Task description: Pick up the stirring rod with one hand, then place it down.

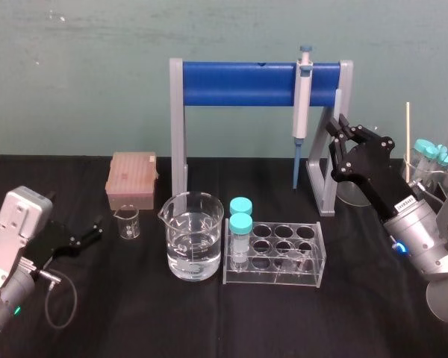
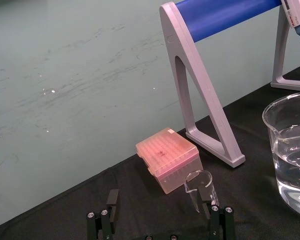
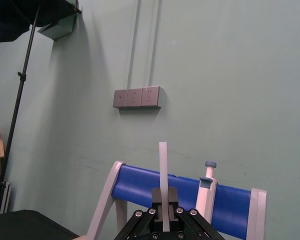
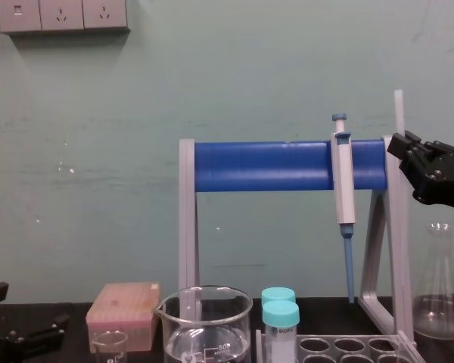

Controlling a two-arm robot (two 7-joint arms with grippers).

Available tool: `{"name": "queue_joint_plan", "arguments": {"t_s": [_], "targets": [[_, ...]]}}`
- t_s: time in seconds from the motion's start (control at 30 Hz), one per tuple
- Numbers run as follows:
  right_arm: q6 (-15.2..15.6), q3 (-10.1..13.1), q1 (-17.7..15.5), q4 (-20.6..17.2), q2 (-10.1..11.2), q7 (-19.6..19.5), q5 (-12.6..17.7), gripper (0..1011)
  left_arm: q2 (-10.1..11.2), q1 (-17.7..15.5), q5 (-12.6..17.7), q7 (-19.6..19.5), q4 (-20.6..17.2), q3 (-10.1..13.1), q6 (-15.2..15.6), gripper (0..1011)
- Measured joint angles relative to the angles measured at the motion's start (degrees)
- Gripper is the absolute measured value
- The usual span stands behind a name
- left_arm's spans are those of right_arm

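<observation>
left pincer (image 1: 91, 230): lower left of head view, low over black tabletop (image 1: 358, 321), fingers spread wide, holding nothing | right pincer (image 3: 164, 202): raised at right side of head view, clamped on stirring rod (image 3: 163, 160) | rod: upright, in front of blue stand (image 3: 150, 187)

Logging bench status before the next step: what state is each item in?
stirring rod: gripped, upright, lifted.
right pincer: shut on the rod.
left pincer: open, low at the left.
large beaker: part-filled with clear liquid.
pipette: hanging on the stand.
capped tubes: standing in the rack.
tip box: closed.
</observation>
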Motion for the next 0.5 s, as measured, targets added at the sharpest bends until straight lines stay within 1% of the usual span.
{"name": "queue_joint_plan", "arguments": {"t_s": [0.5], "targets": [[0.00, -0.03, 0.03, 0.00, 0.00, 0.00, 0.04, 62, 0.00, 0.00, 0.00, 0.00, 0.00, 0.00, 0.00, 1000]]}}
